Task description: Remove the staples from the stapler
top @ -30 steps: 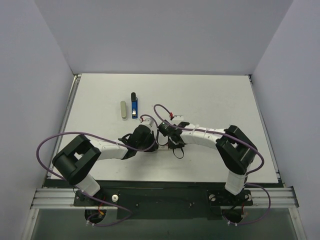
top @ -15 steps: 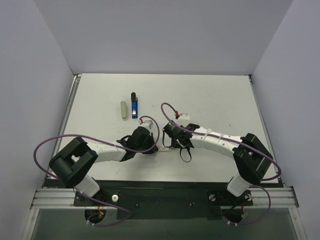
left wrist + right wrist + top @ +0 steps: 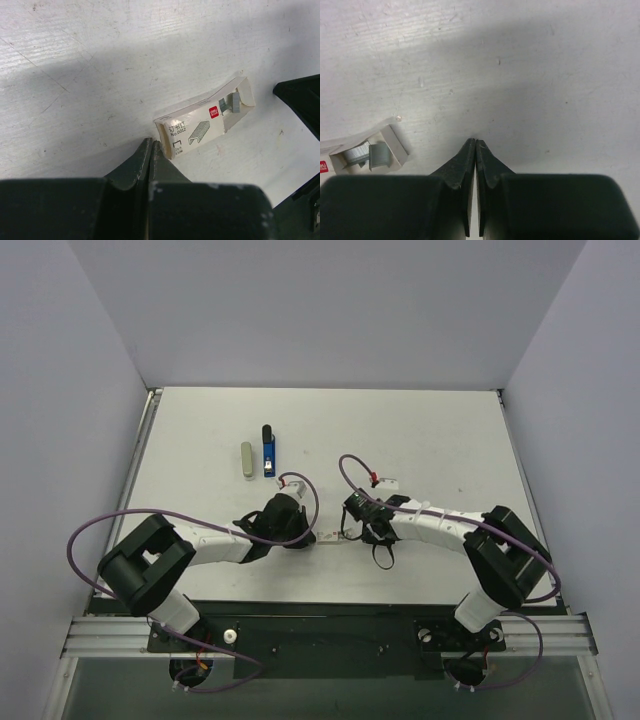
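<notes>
Nearest to me, my left gripper [image 3: 151, 145] has its jaws together, the tips touching the left end of a small white staple box [image 3: 195, 130] lying on the table [image 3: 420, 440]. I cannot tell whether a bit of card is pinched between them. The box's right end is open, and grey staples [image 3: 230, 103] sit just inside it. Just right of that open end, my right gripper [image 3: 476, 142] is closed tight on nothing, its tips over bare table. Farther back and to the left, the blue stapler [image 3: 268, 455] lies flat with its dark end pointing far, well apart from both grippers. A pale grey bar [image 3: 247, 461] lies just beside it on its left.
</notes>
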Robot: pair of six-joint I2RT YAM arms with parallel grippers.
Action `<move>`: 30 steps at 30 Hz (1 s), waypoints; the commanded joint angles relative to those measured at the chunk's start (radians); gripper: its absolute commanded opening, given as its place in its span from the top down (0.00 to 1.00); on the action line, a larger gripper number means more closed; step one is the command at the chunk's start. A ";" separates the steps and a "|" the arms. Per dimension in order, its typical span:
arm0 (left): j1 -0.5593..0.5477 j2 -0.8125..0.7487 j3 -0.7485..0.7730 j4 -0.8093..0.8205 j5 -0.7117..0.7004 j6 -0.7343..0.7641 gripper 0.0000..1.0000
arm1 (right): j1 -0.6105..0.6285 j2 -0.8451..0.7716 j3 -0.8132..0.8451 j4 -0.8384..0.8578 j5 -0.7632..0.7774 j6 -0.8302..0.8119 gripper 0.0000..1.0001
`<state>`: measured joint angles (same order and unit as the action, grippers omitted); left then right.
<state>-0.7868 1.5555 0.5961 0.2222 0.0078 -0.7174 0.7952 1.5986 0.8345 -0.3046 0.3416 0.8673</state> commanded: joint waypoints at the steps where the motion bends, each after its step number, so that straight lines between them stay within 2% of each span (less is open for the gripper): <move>1: -0.006 0.005 0.013 0.012 -0.025 0.018 1.00 | -0.028 -0.022 -0.017 0.061 -0.007 -0.027 1.00; 11: -0.003 0.025 0.024 0.017 -0.017 0.018 1.00 | -0.019 0.014 -0.031 0.203 -0.144 -0.106 1.00; 25: -0.008 0.041 0.028 0.022 -0.008 0.013 1.00 | 0.039 0.057 0.014 0.210 -0.227 -0.114 1.00; 30: -0.009 0.040 0.028 0.025 -0.008 0.012 1.00 | 0.045 0.063 0.028 0.165 -0.201 -0.076 1.00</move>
<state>-0.7868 1.5787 0.6067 0.2470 0.0036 -0.7174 0.8162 1.6344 0.8387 -0.0780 0.1749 0.7544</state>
